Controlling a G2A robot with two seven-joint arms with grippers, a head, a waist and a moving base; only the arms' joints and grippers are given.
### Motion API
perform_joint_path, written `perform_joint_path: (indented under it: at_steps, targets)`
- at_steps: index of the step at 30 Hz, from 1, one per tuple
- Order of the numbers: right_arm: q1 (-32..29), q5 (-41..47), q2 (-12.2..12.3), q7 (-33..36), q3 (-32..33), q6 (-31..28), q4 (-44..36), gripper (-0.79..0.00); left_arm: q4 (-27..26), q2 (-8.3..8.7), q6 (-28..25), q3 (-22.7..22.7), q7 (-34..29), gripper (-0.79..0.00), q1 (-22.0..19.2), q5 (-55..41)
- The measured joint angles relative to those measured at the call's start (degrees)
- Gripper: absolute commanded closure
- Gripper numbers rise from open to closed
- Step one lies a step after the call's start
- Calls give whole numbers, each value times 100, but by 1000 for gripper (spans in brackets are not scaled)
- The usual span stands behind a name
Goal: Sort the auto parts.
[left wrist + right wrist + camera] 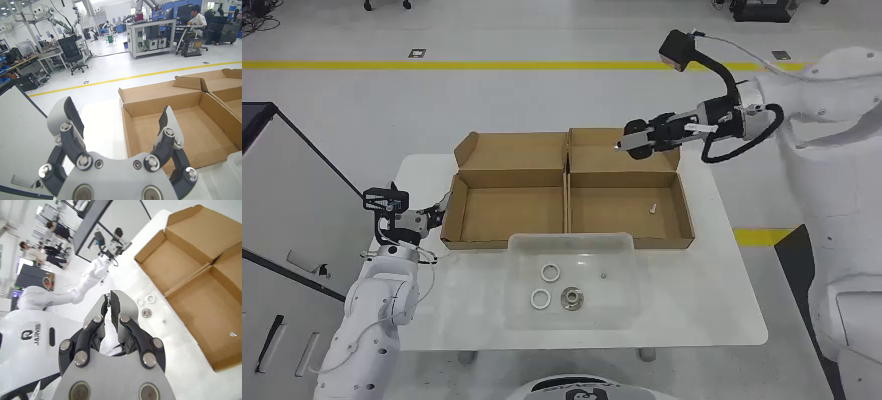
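Note:
My right gripper (623, 146) (108, 300) hangs above the back flap of the right cardboard box (679, 225), shut on a small silver bolt (108, 299). Another small bolt (653, 209) (233, 334) lies on that box's floor. A clear tray (567, 240) in front of the boxes holds two white rings (552, 271) (540, 298), a flanged metal nut (571, 298) (146, 312) and a tiny screw (603, 271). My left gripper (438, 213) (117, 105) stands open beside the left end of the left box (504, 215) (189, 128), with nothing in it.
Both boxes have their lids folded open toward the far table edge. The white table (722, 300) has bare room on the right and in front of the tray. A dark-framed panel (292, 190) stands off the table's left side.

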Motion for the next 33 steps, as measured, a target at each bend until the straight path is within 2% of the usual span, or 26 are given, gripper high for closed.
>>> perform_joint_path:
  at_steps: [7, 16, 21, 33]
  targets:
    - [1068, -706, 170, 0, -1699, -459, 819, 0, 0, 0, 0, 0, 0, -785, 0, 0]
    - [1668, -1048, 130, 0, -3248, -667, 1608, 0, 0, 0, 0, 0, 0, -785, 0, 0]
    - [1698, -1680, 34, -102, -3683, -628, 1822, 0, 0, 0, 0, 0, 0, -785, 0, 0]
    - [1133, -3276, -133, -1561, -4201, -140, 1865, 0, 0, 0, 0, 0, 0, -785, 0, 0]
